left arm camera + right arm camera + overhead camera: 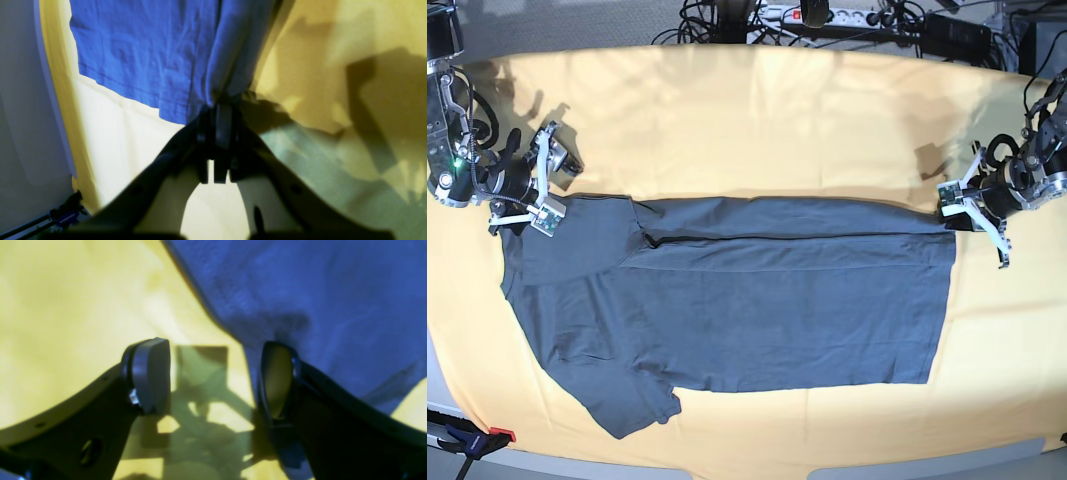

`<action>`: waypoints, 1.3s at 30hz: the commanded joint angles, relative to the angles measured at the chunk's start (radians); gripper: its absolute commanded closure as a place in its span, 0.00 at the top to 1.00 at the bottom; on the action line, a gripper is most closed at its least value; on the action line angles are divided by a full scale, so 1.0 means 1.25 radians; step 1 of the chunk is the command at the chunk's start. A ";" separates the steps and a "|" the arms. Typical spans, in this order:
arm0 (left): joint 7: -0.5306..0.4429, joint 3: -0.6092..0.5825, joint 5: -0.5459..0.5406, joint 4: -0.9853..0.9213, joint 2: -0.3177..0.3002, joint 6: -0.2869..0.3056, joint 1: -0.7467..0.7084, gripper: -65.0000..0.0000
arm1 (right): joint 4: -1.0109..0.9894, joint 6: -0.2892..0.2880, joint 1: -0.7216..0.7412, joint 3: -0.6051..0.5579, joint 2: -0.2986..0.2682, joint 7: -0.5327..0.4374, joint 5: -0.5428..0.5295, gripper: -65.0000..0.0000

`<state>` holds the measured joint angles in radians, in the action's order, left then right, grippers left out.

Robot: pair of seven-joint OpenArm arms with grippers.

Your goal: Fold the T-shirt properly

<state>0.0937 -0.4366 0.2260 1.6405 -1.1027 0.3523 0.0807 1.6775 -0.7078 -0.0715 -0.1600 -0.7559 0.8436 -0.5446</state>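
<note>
The T-shirt (757, 310) looks soft, light and limp; its 2 far corners suit gripping. The left hand (218, 108) is clamped on 1, the right hand (213, 376) spread at the other.

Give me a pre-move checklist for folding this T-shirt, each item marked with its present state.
1. Left fingers closed on the T-shirt: ok.
2. Right fingers closed on the T-shirt: not ok, they stand wide apart.
3. Right fingers near a shirt edge: ok.
4. Shirt body free of wrinkles: not ok, creases show at its lower corner by the right arm's side.
5. Grip at left firm enough to lift: cannot tell.
</note>
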 commanded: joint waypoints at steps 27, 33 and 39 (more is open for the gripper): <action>-0.005 0.011 -0.019 0.007 -0.039 -0.010 0.014 0.00 | 0.000 0.073 -0.043 0.009 -0.085 -0.116 0.273 0.66; -0.006 0.011 -0.019 0.007 -0.040 -0.002 0.013 0.00 | -0.008 0.132 -0.052 0.009 -0.085 -0.114 0.293 0.66; -0.006 0.011 -0.020 0.007 -0.040 0.032 0.013 0.00 | -0.009 0.215 -0.055 0.009 -0.085 -0.081 0.293 0.66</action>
<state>0.0933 -0.4366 0.2024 1.6409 -1.1252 0.4049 0.0807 1.6646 -0.4427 -0.1490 -0.1555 -0.8394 0.7258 -0.1947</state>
